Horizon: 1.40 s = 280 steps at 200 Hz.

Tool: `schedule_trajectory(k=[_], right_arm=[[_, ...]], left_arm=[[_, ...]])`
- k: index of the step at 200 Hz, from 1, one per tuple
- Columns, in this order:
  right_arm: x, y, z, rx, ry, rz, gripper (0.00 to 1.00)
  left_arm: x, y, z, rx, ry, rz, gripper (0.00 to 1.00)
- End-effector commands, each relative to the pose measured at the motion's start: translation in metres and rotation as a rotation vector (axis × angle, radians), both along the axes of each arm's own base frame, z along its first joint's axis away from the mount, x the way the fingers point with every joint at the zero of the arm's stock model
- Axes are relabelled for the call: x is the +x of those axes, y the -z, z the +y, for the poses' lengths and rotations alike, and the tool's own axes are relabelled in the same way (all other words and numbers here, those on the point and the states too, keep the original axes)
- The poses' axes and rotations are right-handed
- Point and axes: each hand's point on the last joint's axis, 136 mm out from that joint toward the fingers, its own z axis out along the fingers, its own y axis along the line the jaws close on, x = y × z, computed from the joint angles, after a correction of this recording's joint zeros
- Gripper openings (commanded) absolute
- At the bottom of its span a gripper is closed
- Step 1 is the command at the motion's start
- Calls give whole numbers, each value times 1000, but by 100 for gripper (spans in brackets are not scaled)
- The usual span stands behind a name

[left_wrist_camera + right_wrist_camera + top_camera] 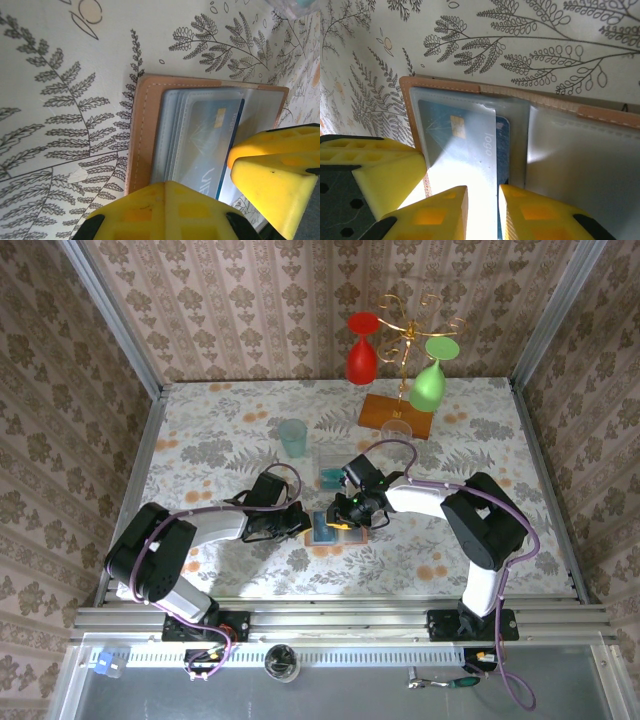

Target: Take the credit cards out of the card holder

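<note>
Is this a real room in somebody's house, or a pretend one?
Probably a pretend one: a robot test booth. Wallpaper panels sit in bare metal framing, and two robot arms are bolted to a rail at the edge of a flowery table.

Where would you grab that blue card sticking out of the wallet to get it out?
By its exposed end, I think. The blue card lies flat, partly inside a clear pocket of the card holder, so only the edge poking out is free. Pinch that edge from the pocket's open side and slide it straight out.

Damask-patterned walls (240, 310) enclose a fern-printed tabletop (220, 430), with what looks like a metal rail (340, 620) along its near edge.
</note>
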Motion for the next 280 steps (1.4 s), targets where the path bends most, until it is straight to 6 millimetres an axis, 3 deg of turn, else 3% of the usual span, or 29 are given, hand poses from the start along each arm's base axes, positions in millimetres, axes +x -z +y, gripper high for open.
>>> schedule_trajectory(k=[1,65,119,189,280], right_arm=[[0,-2,10,25,-36,-7,22],[-2,1,11,26,-45,-5,19],[-2,6,-3,-61,-32,-9,26],[0,-6,-7,-85,-33,-40,29],[2,-24,-7,-46,-18,-79,29]], left_arm=[[-4,4,7,23,8,-4,2],[-5,5,7,26,9,0,2],[-4,4,7,26,9,-2,2],[-3,3,6,27,11,-3,2],[8,-33,-2,39,62,-73,2]])
